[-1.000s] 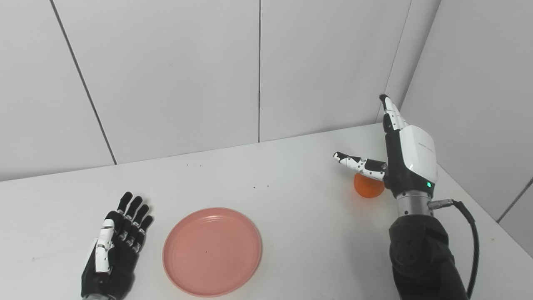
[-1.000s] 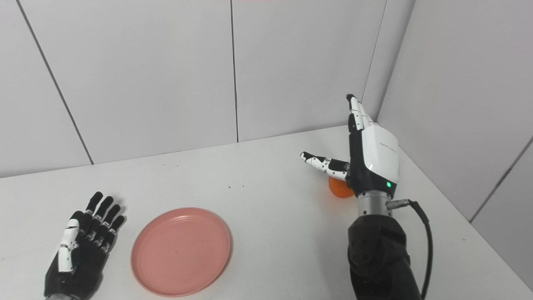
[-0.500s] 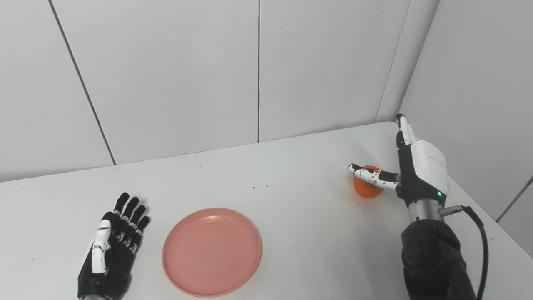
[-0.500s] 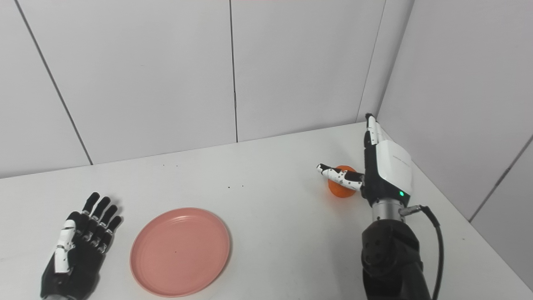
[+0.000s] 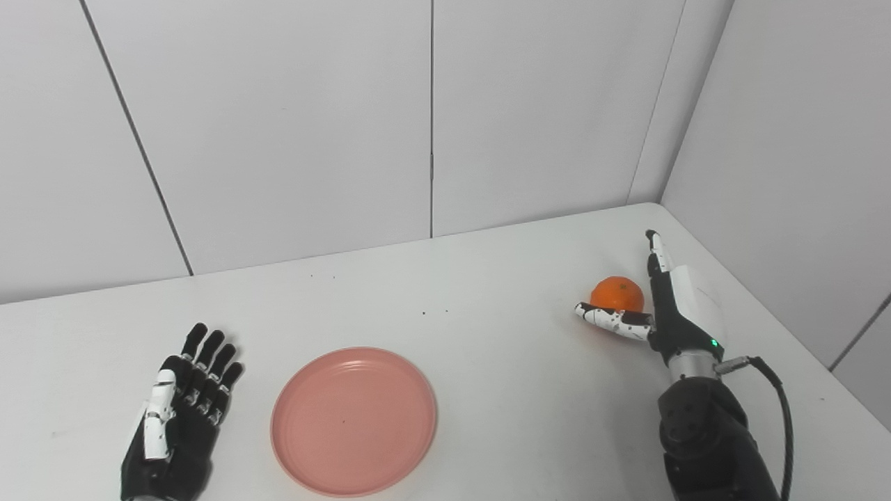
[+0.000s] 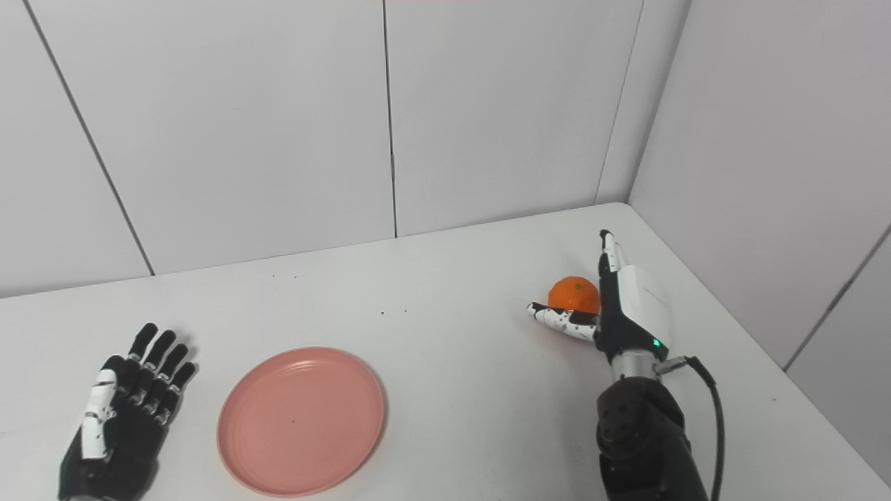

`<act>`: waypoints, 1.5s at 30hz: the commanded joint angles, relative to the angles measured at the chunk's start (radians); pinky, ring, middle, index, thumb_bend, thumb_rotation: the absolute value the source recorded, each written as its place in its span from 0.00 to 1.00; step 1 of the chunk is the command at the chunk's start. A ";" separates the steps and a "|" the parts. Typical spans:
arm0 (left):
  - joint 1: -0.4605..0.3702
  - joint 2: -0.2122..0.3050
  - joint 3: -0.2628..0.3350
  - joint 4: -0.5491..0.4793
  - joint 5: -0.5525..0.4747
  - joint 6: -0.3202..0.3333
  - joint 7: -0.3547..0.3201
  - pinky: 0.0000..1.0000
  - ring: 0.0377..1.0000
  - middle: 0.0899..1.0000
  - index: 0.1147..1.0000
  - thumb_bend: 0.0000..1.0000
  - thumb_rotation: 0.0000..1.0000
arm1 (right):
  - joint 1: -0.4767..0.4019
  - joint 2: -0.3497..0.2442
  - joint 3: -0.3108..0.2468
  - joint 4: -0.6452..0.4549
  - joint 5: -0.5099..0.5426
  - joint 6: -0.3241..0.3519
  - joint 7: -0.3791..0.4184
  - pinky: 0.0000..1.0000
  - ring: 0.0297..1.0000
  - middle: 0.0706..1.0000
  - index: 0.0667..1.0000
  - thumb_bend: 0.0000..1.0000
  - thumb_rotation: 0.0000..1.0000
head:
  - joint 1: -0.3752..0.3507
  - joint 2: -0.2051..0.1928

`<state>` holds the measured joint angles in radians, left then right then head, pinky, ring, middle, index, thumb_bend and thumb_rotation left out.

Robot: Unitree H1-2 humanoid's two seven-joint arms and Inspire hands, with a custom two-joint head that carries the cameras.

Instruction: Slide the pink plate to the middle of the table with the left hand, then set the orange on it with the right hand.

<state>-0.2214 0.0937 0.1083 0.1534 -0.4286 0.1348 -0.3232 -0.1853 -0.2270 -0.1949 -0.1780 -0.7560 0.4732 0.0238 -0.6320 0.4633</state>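
Bright, even overhead light; both views sharp edge to edge. Only faint, soft shadows lie on the plain white bench (image 5: pixel 487 390), no glare anywhere.

One pink plate (image 5: pixel 353 420), one orange (image 5: pixel 617 293), and two robot hands, left (image 5: pixel 174 435) and right (image 5: pixel 668 306), on one table (image 5: pixel 487 292).

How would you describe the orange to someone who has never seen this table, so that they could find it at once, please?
Start at the far right corner of the white table, where the two grey walls meet. Just in front of that corner lies the orange, a small round fruit beside the open right robot hand, whose thumb reaches in front of it. It is the only round, orange thing; the pink plate is flat.
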 commanded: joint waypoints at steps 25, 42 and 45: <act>0.038 0.027 0.008 0.039 -0.008 0.061 0.012 1.00 1.00 1.00 1.00 0.36 1.00 | -0.119 -0.063 -0.004 0.151 0.040 -0.004 -0.078 0.75 0.88 0.93 0.95 1.00 0.45 | -0.004 0.022; 0.042 0.029 0.005 0.004 -0.010 0.088 0.031 1.00 0.99 1.00 1.00 0.34 1.00 | -0.136 -0.070 -0.046 0.151 -0.013 -0.004 0.043 0.73 0.87 0.91 0.93 1.00 0.44 | -0.002 0.033; 0.038 0.029 0.008 0.011 -0.015 0.087 0.029 1.00 0.99 1.00 1.00 0.35 1.00 | -0.140 -0.057 -0.063 0.139 -0.065 -0.003 0.105 0.71 0.86 0.91 0.93 1.00 0.45 | -0.003 0.034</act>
<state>-0.2145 0.1134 0.1164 0.1307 -0.4541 0.1659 -0.3143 -0.2858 -0.2709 -0.2412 -0.0068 -0.7860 0.4740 0.1142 -0.6351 0.4955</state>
